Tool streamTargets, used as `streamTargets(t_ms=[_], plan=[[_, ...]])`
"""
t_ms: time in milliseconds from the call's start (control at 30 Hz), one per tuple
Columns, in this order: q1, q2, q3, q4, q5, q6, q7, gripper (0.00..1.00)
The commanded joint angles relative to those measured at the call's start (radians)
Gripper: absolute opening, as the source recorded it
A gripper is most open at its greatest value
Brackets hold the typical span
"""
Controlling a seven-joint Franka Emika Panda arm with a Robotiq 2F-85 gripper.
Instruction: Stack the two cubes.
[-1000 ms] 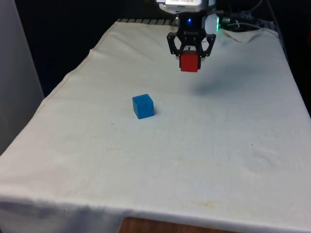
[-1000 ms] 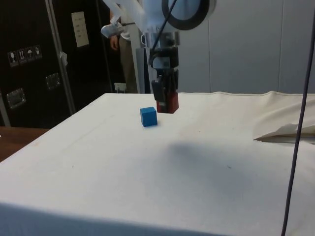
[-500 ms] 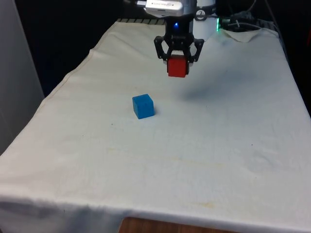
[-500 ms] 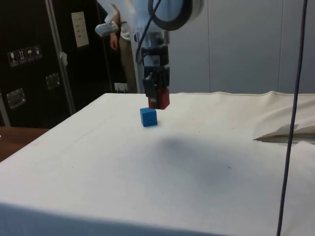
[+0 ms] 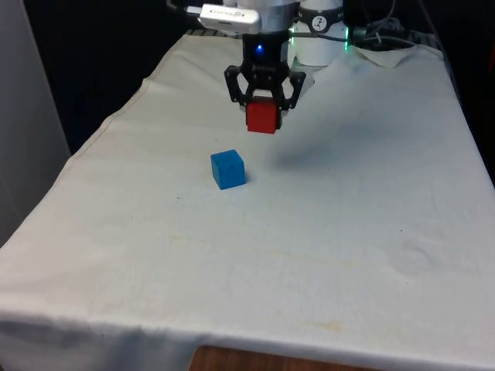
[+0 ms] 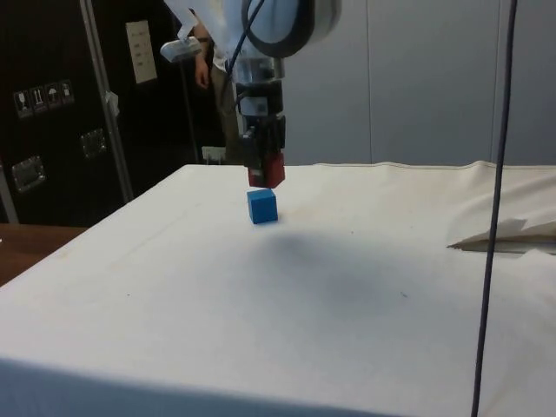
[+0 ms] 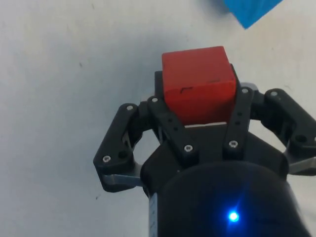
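End effector: clenched on red cube, airborne. Blue cube: below, offset aside. Risk: off-centre release, red cube topples.

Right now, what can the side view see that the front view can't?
Side view alone: a person standing beyond the table by dark cabinets. Front view alone: black curtains behind the table. Both: the black end effector holding the small red cube in the air, above the small blue cube on the white cloth.
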State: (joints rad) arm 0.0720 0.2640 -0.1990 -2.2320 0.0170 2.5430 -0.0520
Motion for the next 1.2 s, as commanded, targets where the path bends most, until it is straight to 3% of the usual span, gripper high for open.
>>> streamTargets(t_ms=[0, 200, 233, 267, 467, 500, 533, 667, 767, 800, 833, 1067, 1100, 1133, 1167], plan=[[-0.01, 0.014, 0.005, 0.017, 0.024, -0.009, -0.024, 0.01], [-0.016, 0.052, -0.006, 0.055, 0.065, -0.009, -0.068, 0.01], [-0.005, 0.047, -0.016, 0.047, 0.046, -0.001, -0.051, 0.01], [-0.017, 0.059, -0.008, 0.062, 0.074, -0.009, -0.077, 0.01], [-0.022, 0.109, -0.02, 0.103, 0.137, -0.006, -0.131, 0.01], [-0.011, 0.107, -0.03, 0.099, 0.122, -0.001, -0.118, 0.01], [-0.023, 0.114, -0.021, 0.108, 0.143, -0.006, -0.135, 0.01], [-0.028, 0.132, -0.029, 0.125, 0.161, -0.009, -0.153, 0.01], [-0.031, 0.147, -0.042, 0.144, 0.175, -0.017, -0.171, 0.01], [-0.02, 0.145, -0.053, 0.138, 0.161, -0.006, -0.159, 0.01], [-0.032, 0.15, -0.045, 0.149, 0.177, -0.02, -0.174, 0.01], [-0.034, 0.174, -0.069, 0.186, 0.183, -0.043, -0.19, 0.01], [-0.025, 0.172, -0.079, 0.181, 0.173, -0.032, -0.18, 0.01], [-0.033, 0.181, -0.075, 0.198, 0.184, -0.049, -0.189, 0.01], [-0.033, 0.184, -0.078, 0.203, 0.184, -0.052, -0.188, 0.01]])
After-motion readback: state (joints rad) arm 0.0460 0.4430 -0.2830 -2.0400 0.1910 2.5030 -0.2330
